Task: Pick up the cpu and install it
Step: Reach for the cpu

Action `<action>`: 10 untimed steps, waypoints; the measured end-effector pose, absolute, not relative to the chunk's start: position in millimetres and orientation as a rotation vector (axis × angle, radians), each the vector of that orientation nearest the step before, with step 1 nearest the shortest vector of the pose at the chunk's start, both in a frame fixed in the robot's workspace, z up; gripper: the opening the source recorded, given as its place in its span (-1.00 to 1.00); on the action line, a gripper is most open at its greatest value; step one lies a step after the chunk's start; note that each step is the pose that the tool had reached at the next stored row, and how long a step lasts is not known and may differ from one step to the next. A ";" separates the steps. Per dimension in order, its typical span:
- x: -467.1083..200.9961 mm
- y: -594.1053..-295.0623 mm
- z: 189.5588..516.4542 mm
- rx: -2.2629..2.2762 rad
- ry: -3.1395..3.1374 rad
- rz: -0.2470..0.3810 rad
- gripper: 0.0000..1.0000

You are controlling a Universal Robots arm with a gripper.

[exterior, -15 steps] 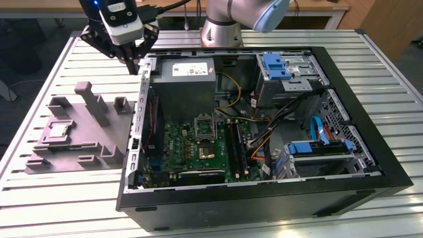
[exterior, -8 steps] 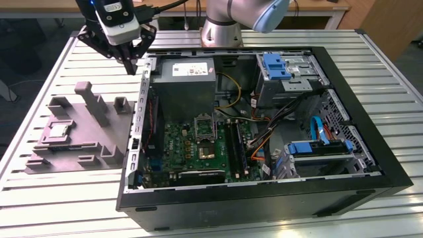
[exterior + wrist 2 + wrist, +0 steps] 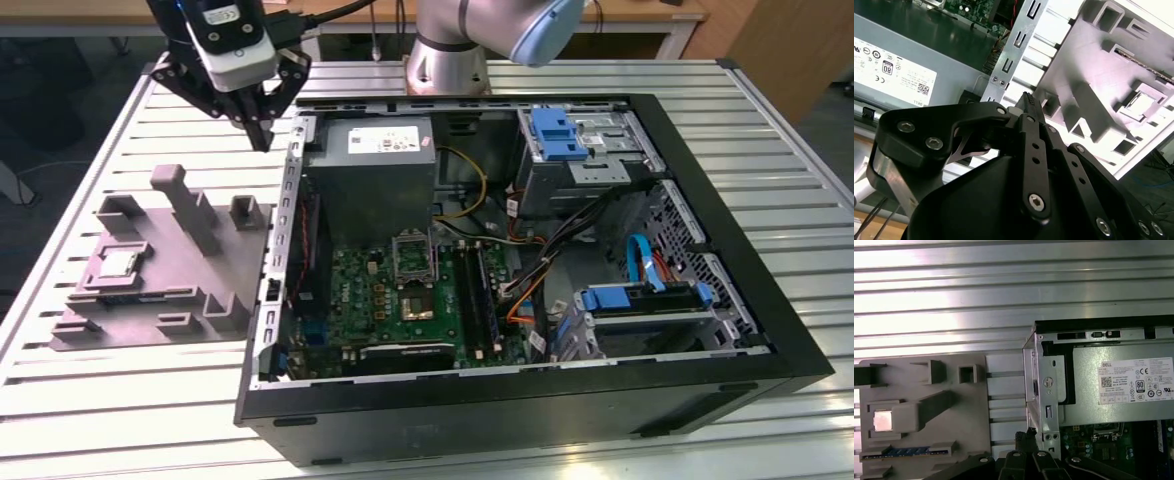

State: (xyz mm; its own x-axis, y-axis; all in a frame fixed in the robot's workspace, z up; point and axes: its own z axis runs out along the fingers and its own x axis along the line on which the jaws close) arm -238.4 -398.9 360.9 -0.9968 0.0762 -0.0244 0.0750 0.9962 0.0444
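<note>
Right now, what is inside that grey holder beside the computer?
The cpu lies flat in a square pocket of the grey holder. A dark strip lies in another slot. What lies beneath them is covered.

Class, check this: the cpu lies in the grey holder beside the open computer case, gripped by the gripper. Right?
No. The cpu lies in the grey holder beside the open computer case, but the gripper does not grip it: the exterior view shows it apart from the cpu, by the case's edge.
</note>
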 end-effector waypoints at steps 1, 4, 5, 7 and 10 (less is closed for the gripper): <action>-238.9 -398.9 360.8 0.118 3.112 0.068 -0.79; -239.8 -398.9 360.7 0.118 3.113 0.068 -0.79; -240.3 -398.9 360.7 0.118 3.112 0.068 -0.79; -241.2 -398.9 360.6 0.118 3.113 0.068 -0.79; -241.9 -398.9 360.6 0.118 3.113 0.068 -0.79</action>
